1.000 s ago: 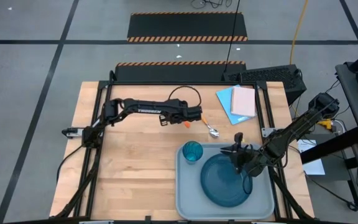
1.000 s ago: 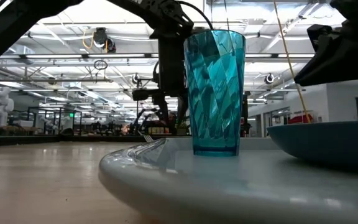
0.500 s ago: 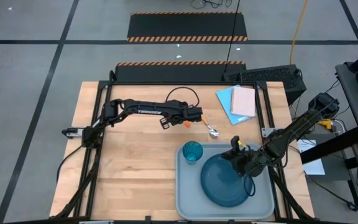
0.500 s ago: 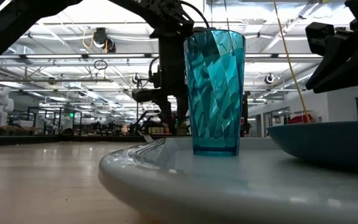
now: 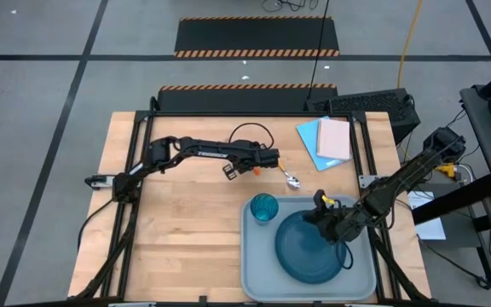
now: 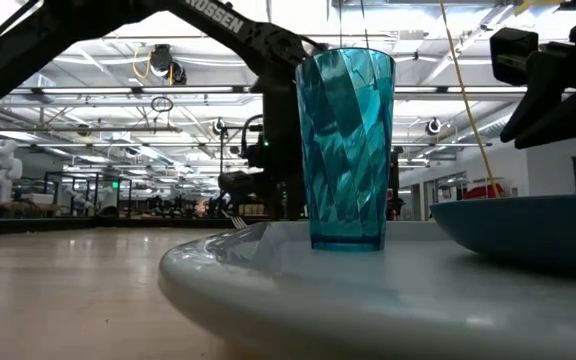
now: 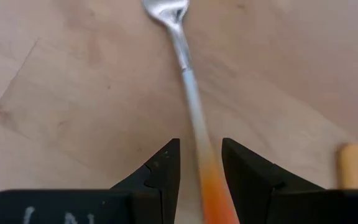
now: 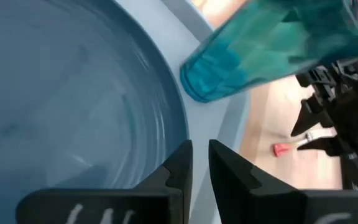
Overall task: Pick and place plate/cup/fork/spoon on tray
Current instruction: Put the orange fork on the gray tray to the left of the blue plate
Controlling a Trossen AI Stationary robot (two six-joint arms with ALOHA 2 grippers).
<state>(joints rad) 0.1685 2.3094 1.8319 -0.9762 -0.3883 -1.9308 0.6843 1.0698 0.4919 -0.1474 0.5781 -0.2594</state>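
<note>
I have the fork [image 7: 188,87] between my left gripper [image 7: 199,168] fingers: its orange handle runs down through the gap, the silver neck and tines reaching out over the bare wooden table [image 5: 186,222], but the jaws are part open, not clenched on it. From above, that gripper [image 5: 273,158] sits near the table's far middle, with the spoon [image 5: 291,178] just beside it, its shiny bowl toward the tray [image 5: 254,264]. The tray lies at the near right of the table; the plate [image 5: 309,247] rests flat in it and the cup [image 5: 264,207] stands upright in the tray's far left corner, just beside the plate. My right gripper [image 5: 317,214] hangs over the plate's far edge, fingers nearly together with a narrow gap, grasping nothing. Blue and pink sheets [image 5: 326,141] lie at the far right.
</note>
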